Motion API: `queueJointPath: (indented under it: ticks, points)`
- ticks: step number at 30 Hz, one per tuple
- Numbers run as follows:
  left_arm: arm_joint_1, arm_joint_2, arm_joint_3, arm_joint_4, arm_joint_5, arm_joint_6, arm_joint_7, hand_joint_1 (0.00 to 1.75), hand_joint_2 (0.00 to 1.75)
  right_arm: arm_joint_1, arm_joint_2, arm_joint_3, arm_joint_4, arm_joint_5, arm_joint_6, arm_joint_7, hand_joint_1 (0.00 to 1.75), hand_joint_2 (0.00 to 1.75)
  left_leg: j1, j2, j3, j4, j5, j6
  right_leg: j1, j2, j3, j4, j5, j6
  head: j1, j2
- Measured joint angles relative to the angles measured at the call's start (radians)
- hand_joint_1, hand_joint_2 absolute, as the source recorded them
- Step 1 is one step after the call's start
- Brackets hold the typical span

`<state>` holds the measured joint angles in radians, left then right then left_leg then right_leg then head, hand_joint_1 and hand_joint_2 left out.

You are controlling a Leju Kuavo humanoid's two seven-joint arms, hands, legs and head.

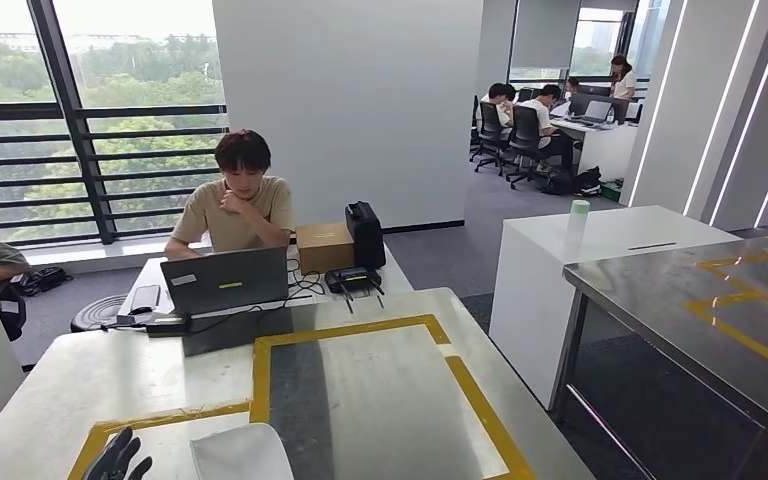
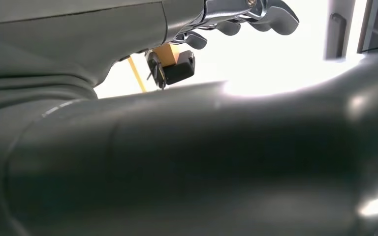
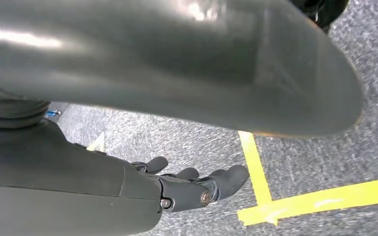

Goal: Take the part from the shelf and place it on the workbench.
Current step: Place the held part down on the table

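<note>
A pale grey part (image 1: pixel 240 453) with rounded corners lies on the workbench (image 1: pixel 380 400) at its near edge, on the left line of the yellow tape rectangle (image 1: pixel 352 328). My left hand (image 1: pixel 117 460) is just left of the part, a small gap apart, its dark fingers (image 2: pixel 248 14) spread and holding nothing. My right hand (image 3: pixel 197 184) hangs low over the grey carpet, its fingers loosely apart and empty.
A person sits behind a laptop (image 1: pixel 225 280) at the bench's far end, beside a cardboard box (image 1: pixel 324 246) and a black device (image 1: pixel 353 278). A second steel table (image 1: pixel 720 310) stands to the right, a white cabinet (image 1: pixel 570 260) between. Yellow floor tape (image 3: pixel 320 199) lies under my right hand.
</note>
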<state>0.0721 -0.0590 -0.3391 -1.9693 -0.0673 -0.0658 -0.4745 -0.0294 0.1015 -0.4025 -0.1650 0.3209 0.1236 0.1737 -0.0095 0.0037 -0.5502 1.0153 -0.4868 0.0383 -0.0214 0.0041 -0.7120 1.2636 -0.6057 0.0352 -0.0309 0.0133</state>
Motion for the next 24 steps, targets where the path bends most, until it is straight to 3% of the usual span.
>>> queueJointPath:
  ticks: [1, 2, 3, 5, 7, 10, 11, 12, 14, 15, 16, 18, 19, 20, 22, 23, 24]
  points:
    - [0.009, 0.002, 0.000, -0.008, -0.002, 0.004, -0.004, 0.00, 0.00, 0.000, 0.000, 0.000, 0.000, 0.000, 0.000, 0.000, 0.00, 0.00, -0.001, 0.001, -0.014, 0.003, 0.011, 0.000, 0.001, 0.000, 0.002, 0.036, -0.007, 0.000, 0.000, 0.000]
    - [0.019, 0.004, 0.000, -0.017, -0.004, 0.008, -0.008, 0.00, 0.00, 0.000, 0.000, 0.000, 0.000, 0.001, 0.000, -0.001, 0.00, 0.00, -0.002, 0.002, -0.029, 0.006, 0.021, -0.001, 0.003, 0.000, 0.020, 0.040, 0.007, 0.000, 0.000, 0.000]
    - [0.030, 0.006, 0.000, -0.028, -0.006, 0.012, -0.014, 0.00, 0.00, 0.000, 0.000, 0.000, 0.000, 0.001, 0.000, -0.002, 0.00, 0.00, -0.002, 0.002, -0.046, 0.011, 0.030, -0.003, 0.004, 0.000, 0.056, 0.009, 0.032, -0.002, 0.000, 0.000]
    - [0.051, 0.009, 0.000, -0.052, -0.010, 0.018, -0.025, 0.00, 0.00, -0.001, 0.000, -0.001, 0.000, 0.001, 0.000, -0.004, 0.00, 0.00, -0.003, 0.003, -0.071, 0.022, 0.043, -0.010, 0.008, 0.000, 0.162, -0.128, 0.057, -0.009, 0.000, 0.000]
    - [0.071, 0.012, 0.001, -0.073, -0.015, 0.021, -0.035, 0.00, 0.00, -0.003, 0.001, -0.001, 0.000, 0.001, 0.000, -0.011, 0.00, 0.00, -0.003, 0.004, -0.080, 0.029, 0.055, -0.020, 0.014, 0.000, 0.224, -0.223, 0.049, -0.021, 0.000, 0.000]
    - [0.096, 0.016, 0.001, -0.098, -0.018, 0.023, -0.047, 0.00, 0.00, -0.003, 0.006, -0.005, -0.001, 0.000, 0.000, -0.020, 0.00, 0.00, -0.001, 0.002, -0.085, 0.029, 0.070, -0.038, 0.017, -0.002, 0.218, -0.243, 0.060, -0.041, 0.000, 0.000]
    - [0.103, 0.017, 0.001, -0.104, -0.017, 0.023, -0.049, 0.00, 0.00, -0.003, 0.007, -0.006, -0.001, 0.000, 0.000, -0.020, 0.00, 0.00, 0.000, 0.000, -0.093, 0.039, 0.054, -0.044, 0.015, -0.005, 0.210, -0.246, 0.070, -0.048, -0.001, 0.000]
    - [0.108, 0.019, 0.002, -0.109, -0.017, 0.023, -0.050, 0.00, 0.00, -0.004, 0.008, -0.007, -0.001, -0.001, 0.000, -0.020, 0.00, 0.00, 0.002, -0.002, -0.104, 0.066, 0.021, -0.049, 0.012, -0.008, 0.199, -0.249, 0.082, -0.055, -0.001, 0.000]
    - [0.118, 0.021, 0.002, -0.115, -0.016, 0.023, -0.053, 0.00, 0.00, -0.004, 0.010, -0.009, -0.001, -0.003, -0.001, -0.021, 0.00, 0.00, 0.009, -0.004, -0.131, 0.169, -0.079, -0.060, 0.011, -0.013, 0.173, -0.250, 0.103, -0.062, -0.002, 0.000]
    - [0.123, 0.022, 0.002, -0.117, -0.016, 0.023, -0.055, 0.00, 0.00, -0.004, 0.010, -0.009, -0.001, -0.004, -0.001, -0.021, 0.00, 0.00, 0.012, -0.004, -0.140, 0.229, -0.113, -0.064, 0.012, -0.014, 0.159, -0.249, 0.115, -0.061, -0.002, 0.000]
    - [0.129, 0.023, 0.003, -0.119, -0.017, 0.023, -0.057, 0.00, 0.00, -0.004, 0.010, -0.010, -0.001, -0.005, -0.001, -0.021, 0.00, 0.00, 0.015, -0.004, -0.142, 0.274, -0.124, -0.068, 0.012, -0.016, 0.144, -0.249, 0.127, -0.059, -0.003, 0.000]
    - [0.137, 0.023, 0.003, -0.121, -0.018, 0.022, -0.060, 0.00, 0.00, -0.004, 0.011, -0.011, -0.001, -0.006, 0.000, -0.023, 0.00, 0.00, 0.023, -0.004, -0.104, 0.281, -0.081, -0.074, 0.011, -0.019, 0.112, -0.247, 0.151, -0.052, -0.003, 0.000]
    - [0.139, 0.023, 0.003, -0.123, -0.019, 0.022, -0.060, 0.00, 0.00, -0.004, 0.011, -0.013, -0.001, -0.006, 0.000, -0.024, 0.00, 0.00, 0.028, -0.004, -0.060, 0.235, -0.054, -0.076, 0.010, -0.020, 0.098, -0.245, 0.163, -0.048, -0.003, 0.000]
    - [0.140, 0.023, 0.003, -0.125, -0.019, 0.021, -0.060, 0.00, 0.00, -0.004, 0.012, -0.015, -0.001, -0.006, 0.000, -0.025, 0.00, 0.00, 0.031, -0.005, -0.003, 0.163, -0.049, -0.079, 0.010, -0.019, 0.085, -0.242, 0.173, -0.041, -0.003, 0.000]
    - [0.141, 0.023, 0.003, -0.130, -0.019, 0.021, -0.062, 0.00, 0.00, -0.004, 0.012, -0.019, -0.001, -0.006, 0.000, -0.026, 0.00, 0.00, 0.028, -0.008, 0.084, 0.036, -0.073, -0.072, 0.010, -0.018, 0.073, -0.237, 0.192, -0.028, -0.003, 0.000]
    - [0.142, 0.023, 0.003, -0.133, -0.019, 0.021, -0.063, 0.00, 0.00, -0.004, 0.013, -0.021, -0.001, -0.006, 0.000, -0.027, 0.00, 0.00, 0.023, -0.009, 0.099, 0.005, -0.086, -0.065, 0.008, -0.017, 0.071, -0.238, 0.201, -0.020, -0.003, 0.000]
    - [0.145, 0.023, 0.003, -0.134, -0.019, 0.020, -0.064, 0.00, 0.00, -0.003, 0.014, -0.023, -0.001, -0.006, 0.000, -0.027, 0.00, 0.00, 0.018, -0.008, 0.095, -0.003, -0.083, -0.053, 0.005, -0.016, 0.070, -0.241, 0.212, -0.013, -0.003, 0.000]
